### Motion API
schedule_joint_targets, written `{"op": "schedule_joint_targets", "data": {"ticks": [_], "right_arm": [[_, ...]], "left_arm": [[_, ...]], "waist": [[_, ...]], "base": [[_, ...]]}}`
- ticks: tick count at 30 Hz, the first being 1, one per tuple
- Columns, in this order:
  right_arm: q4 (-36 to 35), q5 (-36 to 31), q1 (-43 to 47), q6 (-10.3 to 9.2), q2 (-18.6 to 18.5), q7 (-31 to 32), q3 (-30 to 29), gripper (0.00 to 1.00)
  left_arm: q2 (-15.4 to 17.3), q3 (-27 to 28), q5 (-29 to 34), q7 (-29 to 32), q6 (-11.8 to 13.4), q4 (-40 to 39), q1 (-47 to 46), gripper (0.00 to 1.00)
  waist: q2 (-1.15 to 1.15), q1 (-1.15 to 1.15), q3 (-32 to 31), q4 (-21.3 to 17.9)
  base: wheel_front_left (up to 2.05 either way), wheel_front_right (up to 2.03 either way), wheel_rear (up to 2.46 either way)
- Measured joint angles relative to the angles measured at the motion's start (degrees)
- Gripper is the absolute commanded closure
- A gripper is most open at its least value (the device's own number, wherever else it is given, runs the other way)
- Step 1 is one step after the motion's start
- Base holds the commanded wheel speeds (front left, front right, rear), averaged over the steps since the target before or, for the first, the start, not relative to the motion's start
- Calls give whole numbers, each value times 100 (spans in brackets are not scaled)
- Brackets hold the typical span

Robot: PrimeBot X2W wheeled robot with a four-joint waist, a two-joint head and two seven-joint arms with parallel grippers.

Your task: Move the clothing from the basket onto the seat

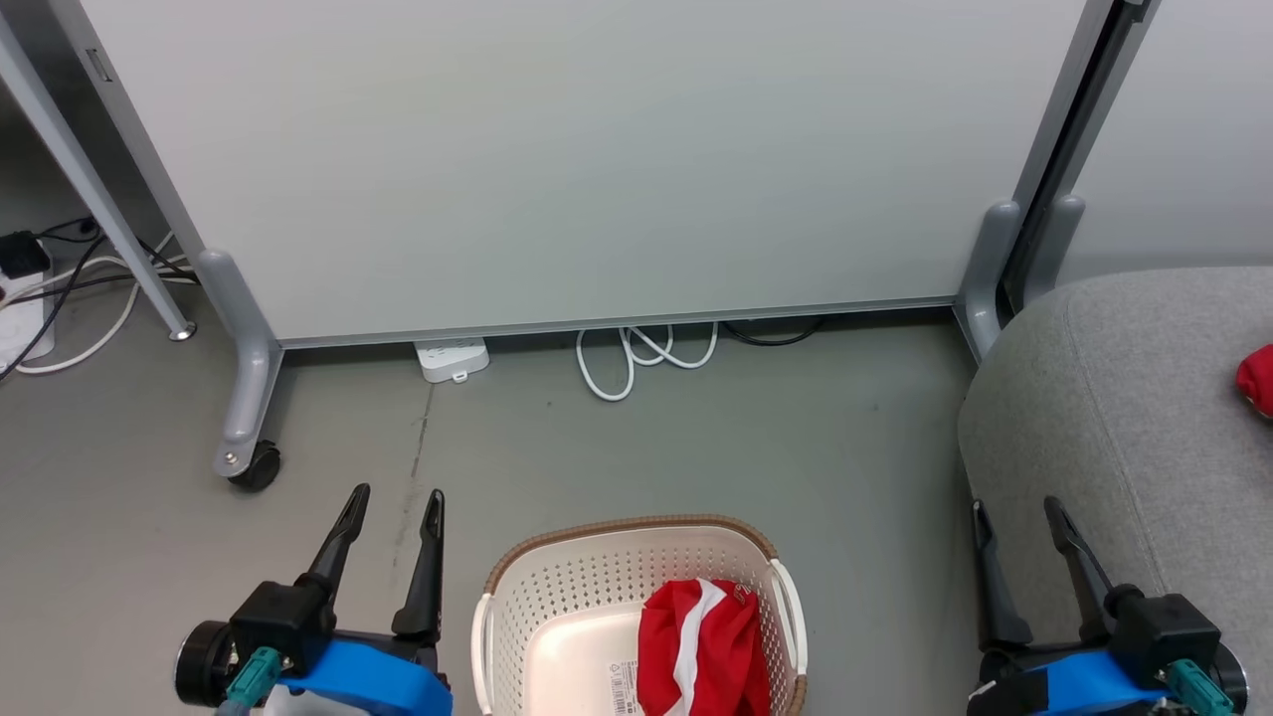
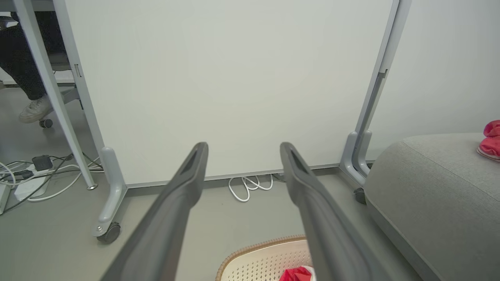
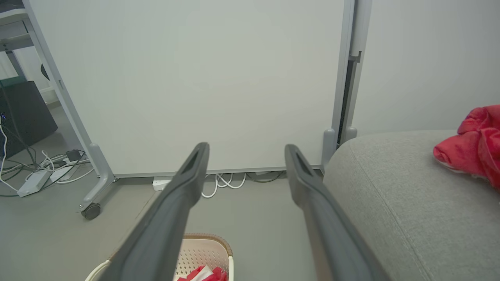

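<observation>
Nearest to me, the left tool (image 1: 398, 491) sits at the lower left of the head view. Its two dark fingers are spread well apart with nothing between them, and my left wrist view shows the same wide gap. The right tool (image 1: 1015, 504) sits at the lower right, also parted and empty, its fingers seen against the grey sofa (image 1: 1114, 418).

Between the two tools, the basket (image 1: 597, 577) stands on the floor (image 1: 696, 438). One red garment (image 1: 701, 646) with a white stripe lies bunched in its right half, against the right wall. To its left the cream base is bare apart from a paper label (image 1: 625, 686).

The sofa is to the right of the basket, a little apart from it. A second red garment (image 1: 1257, 378) lies crumpled on the sofa cushion, well away from the basket, at the right edge of my head view.

Farther back, a white power strip (image 1: 453, 358) and a coiled white cable (image 1: 646, 353) lie at the foot of a pale partition (image 1: 597, 149) on castors. Past its left edge, my left wrist view shows tangled cables (image 2: 43, 171) and a person's shoe (image 2: 34, 110).
</observation>
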Motion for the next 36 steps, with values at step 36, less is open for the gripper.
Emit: {"op": "schedule_joint_targets", "data": {"ticks": [36], "right_arm": [[-699,41,-2371,1,4,1,508,0]], "left_arm": [[377,-3048,-883,0,-71,3888,-3826,0]], "waist": [[0,1,3254,-1523]], "base": [[0,0,0]]}}
